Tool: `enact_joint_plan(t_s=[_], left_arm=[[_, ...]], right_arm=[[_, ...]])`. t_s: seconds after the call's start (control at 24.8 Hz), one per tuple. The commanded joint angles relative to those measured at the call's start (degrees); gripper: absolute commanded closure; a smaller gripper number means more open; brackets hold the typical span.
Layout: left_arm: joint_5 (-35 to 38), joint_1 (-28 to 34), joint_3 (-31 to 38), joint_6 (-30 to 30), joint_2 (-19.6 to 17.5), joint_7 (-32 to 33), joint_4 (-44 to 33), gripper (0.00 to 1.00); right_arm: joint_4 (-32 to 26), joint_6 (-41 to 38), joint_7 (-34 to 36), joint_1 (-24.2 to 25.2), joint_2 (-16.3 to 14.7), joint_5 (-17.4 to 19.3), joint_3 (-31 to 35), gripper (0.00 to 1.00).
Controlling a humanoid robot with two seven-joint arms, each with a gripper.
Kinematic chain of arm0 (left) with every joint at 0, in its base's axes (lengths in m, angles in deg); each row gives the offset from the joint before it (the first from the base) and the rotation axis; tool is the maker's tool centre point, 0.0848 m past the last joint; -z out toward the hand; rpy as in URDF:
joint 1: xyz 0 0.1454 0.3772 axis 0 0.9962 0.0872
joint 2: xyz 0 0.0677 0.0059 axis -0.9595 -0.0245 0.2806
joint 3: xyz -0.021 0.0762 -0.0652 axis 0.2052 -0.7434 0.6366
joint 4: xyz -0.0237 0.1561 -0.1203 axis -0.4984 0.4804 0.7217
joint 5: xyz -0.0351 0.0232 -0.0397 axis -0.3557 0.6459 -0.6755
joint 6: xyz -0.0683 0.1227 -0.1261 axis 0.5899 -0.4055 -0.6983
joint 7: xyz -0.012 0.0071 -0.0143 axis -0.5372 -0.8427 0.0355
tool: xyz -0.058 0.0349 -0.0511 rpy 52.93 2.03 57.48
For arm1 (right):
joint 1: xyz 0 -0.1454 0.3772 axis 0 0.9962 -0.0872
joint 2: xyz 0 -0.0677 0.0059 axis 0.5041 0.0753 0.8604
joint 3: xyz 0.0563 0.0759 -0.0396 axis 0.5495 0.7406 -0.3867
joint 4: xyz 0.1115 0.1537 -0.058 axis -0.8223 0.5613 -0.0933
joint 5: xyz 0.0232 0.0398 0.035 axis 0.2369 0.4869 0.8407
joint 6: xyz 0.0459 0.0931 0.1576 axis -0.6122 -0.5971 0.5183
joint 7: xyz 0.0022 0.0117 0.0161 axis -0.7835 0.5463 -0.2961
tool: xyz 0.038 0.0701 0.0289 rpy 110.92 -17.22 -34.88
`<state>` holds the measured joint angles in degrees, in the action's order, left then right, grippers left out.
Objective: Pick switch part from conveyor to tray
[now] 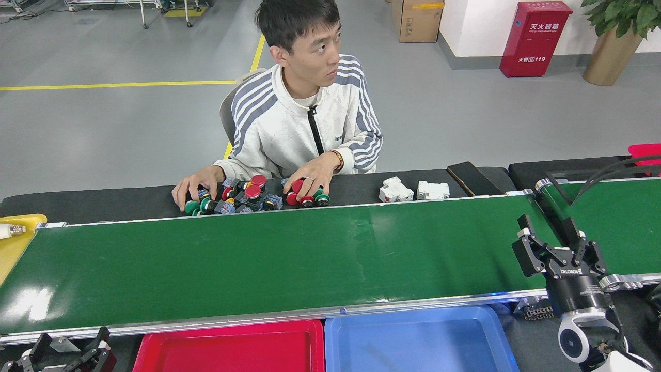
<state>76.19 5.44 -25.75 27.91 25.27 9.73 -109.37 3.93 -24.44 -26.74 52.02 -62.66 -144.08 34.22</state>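
The conveyor [268, 258] is a long dark-green belt across the view, and its surface is bare. A pile of switch parts [247, 198] with red and green button heads lies on the black ledge behind it, under a person's two hands [310, 178]. A red tray [232, 345] and a blue tray [418, 341], both empty, sit below the belt's near rail. My right gripper [547, 228] hangs open over the belt's right end, holding nothing. In the bottom left corner, below the near rail, my left gripper [72, 342] is open and holds nothing.
Two white breaker-like parts [413, 190] sit on the ledge to the right of the person. A second green belt [614, 222] starts at the far right. A yellow tray [14, 243] lies at the left end. The person sits directly behind the conveyor.
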Motion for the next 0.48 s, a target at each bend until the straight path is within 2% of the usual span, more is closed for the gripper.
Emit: enact_joint_plan(t_s=[0.0,0.12,0.24,0.32,0.44], left_arm=[[0.2,-0.7,0.1,0.0,-0.2,-0.5,-0.4,0.00],[0.6,-1.0,-0.1,0.1,-0.4,-0.5,0.2,0.00],[0.5,-1.0,0.4,0.0,-0.1,-0.5,0.2,0.00],[0.6,-1.1,0.5,-0.3,0.0,-0.5,0.3,0.00],[0.4,-1.5,0.4,-0.2,0.0,-0.5,0.1,0.00]], right_arm=[[-0.7,2.0,-0.8,1.4,-0.6,-1.6,0.2,0.00],[-5.3,10.1,-1.9,4.9,-0.1,-5.4,0.1,0.00],[-7.7,15.9,-4.2,6.6,-0.1,-5.6,0.1,0.00],[-9.6,16.2,-8.1,7.5,0.0,-5.7,0.0,0.00],[-17.6,15.1,-9.3,15.4,1.1,-5.7,-0.5,0.00]])
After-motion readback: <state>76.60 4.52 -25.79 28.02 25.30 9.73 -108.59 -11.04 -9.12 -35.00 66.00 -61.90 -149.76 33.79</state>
